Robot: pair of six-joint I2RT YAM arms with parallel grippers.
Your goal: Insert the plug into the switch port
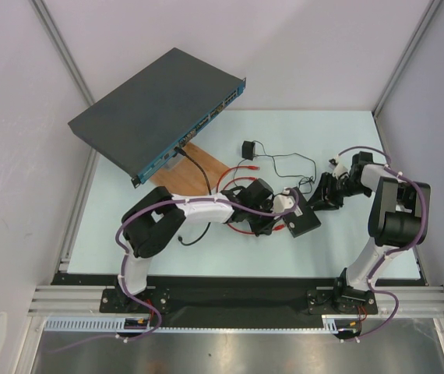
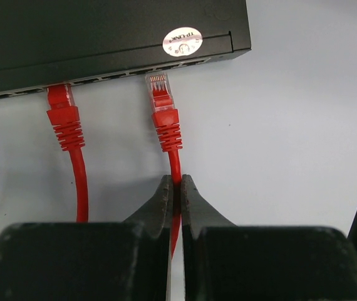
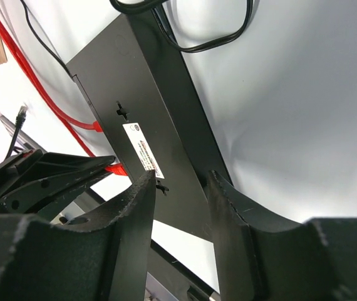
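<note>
Here, the left pincer (image 2: 173, 183) is pressed together on the thin red cable (image 2: 175, 160), with its plug (image 2: 160, 89) pointing at the switch port (image 2: 158, 68) and just short of it. Above the pale worktop (image 2: 291, 157), the right pincer (image 3: 181, 183) is part open at the small black switch (image 3: 166, 106).

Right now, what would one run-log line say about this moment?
left tool: shut on red cable | plug: tip at switch port, not seated | right tool: straddling switch, grip unclear

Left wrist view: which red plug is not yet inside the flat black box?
The right red plug, whose cable the left gripper pinches: its clear tip shows outside the box; the left plug is seated.
</note>
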